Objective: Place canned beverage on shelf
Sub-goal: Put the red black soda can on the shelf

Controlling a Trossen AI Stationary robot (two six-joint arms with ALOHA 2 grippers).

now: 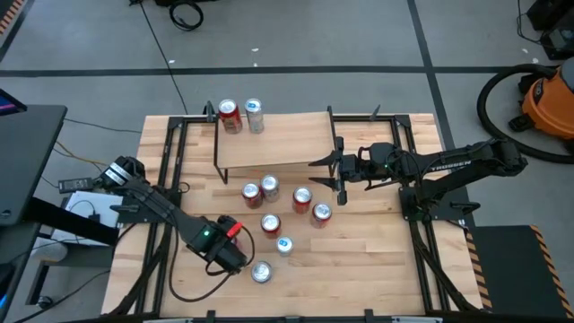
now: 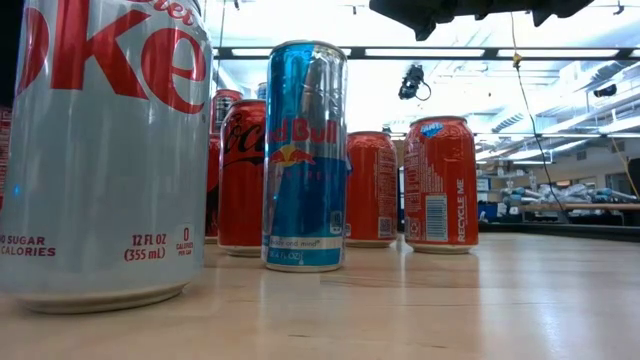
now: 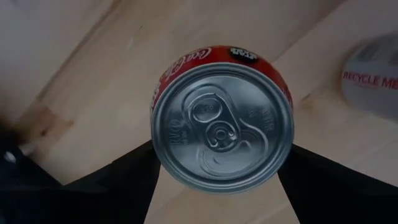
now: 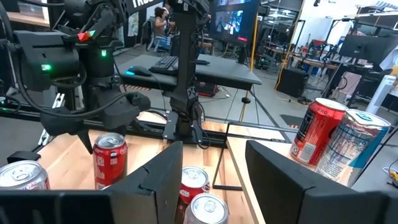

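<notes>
The left claw (image 1: 235, 235) straddles a red can (image 3: 222, 119) low on the desk (image 1: 377, 260), fingers either side (contact unclear). Lifted loosely, it could slip and topple neighbouring cans (image 1: 278, 211). The shelf (image 1: 278, 139) stands well apart; the right claw (image 1: 339, 172) hangs open beside it.

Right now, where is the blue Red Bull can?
High view: the Red Bull can stands on the table in front of the shelf, nearest a red can, with the silver can beyond it by the left gripper.
</notes>
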